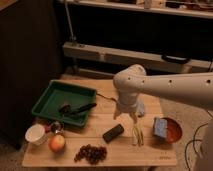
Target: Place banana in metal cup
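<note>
- Wooden surface (150,159) carried one banana (137,135), one metal cup (56,127), one white cup (36,134), one apple (57,144), one bunch of dark grapes (91,153), one black block (113,133), one green tray (50,97) and one red bowl (175,134).
- The banana was slender and pale yellow, lying lengthwise on the surface right of the black block and left of the red bowl, touching neither.
- The metal cup was small and silver-grey. It stood at the tray's near corner, just beside the white cup and just behind the apple, well apart from the banana.
- One blue block (160,127) sat in the red bowl, and some dark utensils (77,108) lay in the tray.
- The single white arm (165,87) reached in from the right and bent downward; its tool (126,115) hung over the surface just behind the banana's far end.
- The tool was partly open. Nothing was visibly held in it.
</note>
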Robot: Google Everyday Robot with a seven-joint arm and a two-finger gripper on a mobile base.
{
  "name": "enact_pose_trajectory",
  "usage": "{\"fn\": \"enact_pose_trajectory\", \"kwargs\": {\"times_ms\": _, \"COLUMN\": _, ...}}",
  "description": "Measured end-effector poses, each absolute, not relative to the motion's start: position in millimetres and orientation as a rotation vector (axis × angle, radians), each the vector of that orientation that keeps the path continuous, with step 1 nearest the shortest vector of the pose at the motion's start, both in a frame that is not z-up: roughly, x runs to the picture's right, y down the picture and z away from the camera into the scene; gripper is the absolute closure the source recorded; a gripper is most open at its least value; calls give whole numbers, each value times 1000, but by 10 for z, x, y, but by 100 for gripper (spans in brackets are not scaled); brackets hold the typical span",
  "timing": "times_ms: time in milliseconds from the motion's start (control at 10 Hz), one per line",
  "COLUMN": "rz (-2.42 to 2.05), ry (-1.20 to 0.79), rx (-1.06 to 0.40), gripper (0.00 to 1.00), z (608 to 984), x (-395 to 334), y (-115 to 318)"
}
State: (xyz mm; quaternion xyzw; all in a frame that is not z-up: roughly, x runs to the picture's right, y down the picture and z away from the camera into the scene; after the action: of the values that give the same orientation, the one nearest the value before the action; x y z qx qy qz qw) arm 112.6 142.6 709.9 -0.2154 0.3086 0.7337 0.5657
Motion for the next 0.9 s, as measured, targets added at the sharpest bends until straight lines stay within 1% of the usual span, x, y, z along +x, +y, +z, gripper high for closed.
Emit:
{"fn": "enact_pose_trajectory", "kwargs": {"times_ms": 200, "rz": 1741, "ry": 760, "rx": -439, "gripper": 35, "z": 6985, "x": 1432, "y": 1373}}
{"fn": "enact_pose_trajectory", "kwargs": {"times_ms": 300, "rz": 1740, "ry": 774, "rx": -418, "gripper": 35, "z": 6909, "x": 1466, "y": 1354}}
{"fn": "enact_pose_trajectory", "kwargs": {"times_ms": 500, "rz": 1738, "ry": 802, "rx": -403, "gripper": 35, "z": 6869, "x": 1552, "y": 1398}}
{"fn": "enact_pose_trajectory", "kwargs": {"times_ms": 700, "rz": 1758, "ry": 832, "rx": -392, "gripper": 35, "z": 6908, "x": 1822, "y": 1587}}
{"fn": "enact_pose_trajectory", "kwargs": {"times_ms": 900, "rz": 1795, "ry": 852, "rx": -413, "gripper": 35, "z": 7097, "x": 2084, "y": 1869}}
